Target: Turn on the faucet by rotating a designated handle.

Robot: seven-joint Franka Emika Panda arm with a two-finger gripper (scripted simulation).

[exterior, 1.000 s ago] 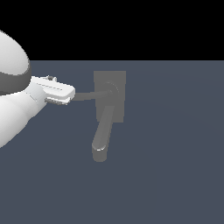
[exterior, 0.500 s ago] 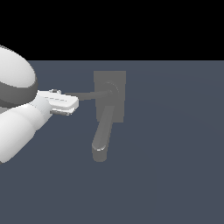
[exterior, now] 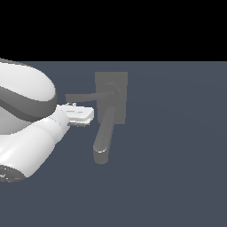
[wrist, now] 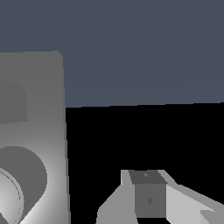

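The white robot arm [exterior: 26, 128] fills the exterior view's left, and its gripper [exterior: 82, 116] reaches toward the grey faucet [exterior: 111, 111], which lies just ahead of the fingertips. The faucet's flat base plate [exterior: 120, 82] stands beyond the gripper, the thick spout [exterior: 104, 137] runs down and away past the fingertips to a shiny tip, and the thin handle [exterior: 84, 96] projects from the round hub [exterior: 113, 94] back over the gripper, lying just above it in the exterior view. Whether the gripper touches the handle I cannot tell; a narrow gap seems to show between them. The step in hand looks like the approach to the handle, with the turning not yet begun. The next move probably calls for bringing the fingers up against the bar near its free end and pushing it around the hub, keeping clear of the spout. The exterior view gives the whole layout but shows the fingers only as one pale block, so whether they are spread or pressed together cannot be told. The wrist view adds a close look at the base plate's face [wrist: 48, 109] and the rounded hub [wrist: 22, 183], plus one grey finger [wrist: 148, 199], yet neither the handle nor a second finger appears there.
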